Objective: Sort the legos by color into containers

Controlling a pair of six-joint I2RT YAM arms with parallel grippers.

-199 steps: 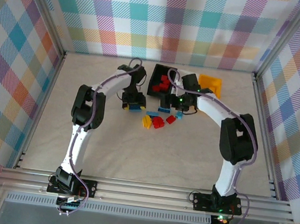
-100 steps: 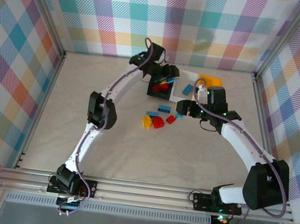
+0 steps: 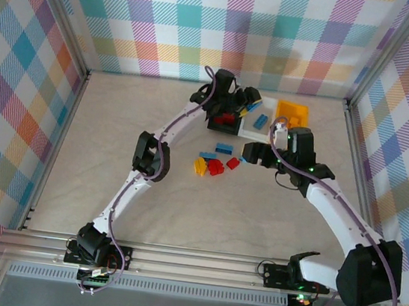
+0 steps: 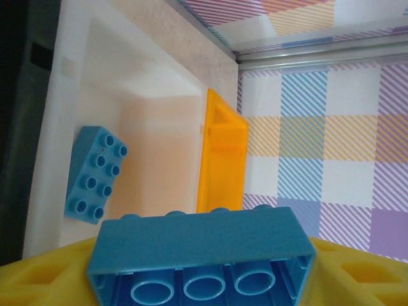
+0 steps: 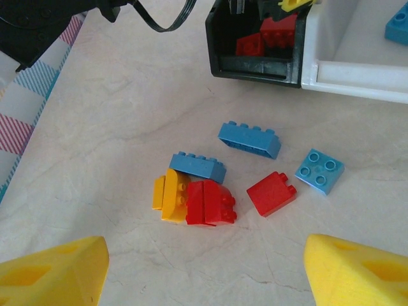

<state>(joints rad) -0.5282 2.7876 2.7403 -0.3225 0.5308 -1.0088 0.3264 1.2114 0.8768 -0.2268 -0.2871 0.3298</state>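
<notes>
My left gripper (image 4: 204, 258) is opening around a blue lego (image 4: 201, 248), hanging over the white container (image 4: 159, 83), where another blue lego (image 4: 94, 173) lies. The black container (image 5: 255, 60) holds red legos (image 5: 268, 35). The yellow-orange container (image 3: 291, 112) stands at the right of the row. My right gripper (image 5: 205, 255) hovers open over the loose legos on the table: two long blue ones (image 5: 250, 139) (image 5: 199, 166), a yellow one (image 5: 169, 193), two red ones (image 5: 210, 203) (image 5: 271, 193) and a small light-blue one (image 5: 320, 171).
The three containers stand side by side near the back wall (image 3: 227, 35). My left arm (image 3: 151, 154) reaches diagonally across the table past the loose pile. Bare tabletop (image 3: 182, 210) stretches in front of the pile.
My left arm swung from beside the pile to the back, carrying the blue lego over the white container. My right gripper rose higher above the pile.
</notes>
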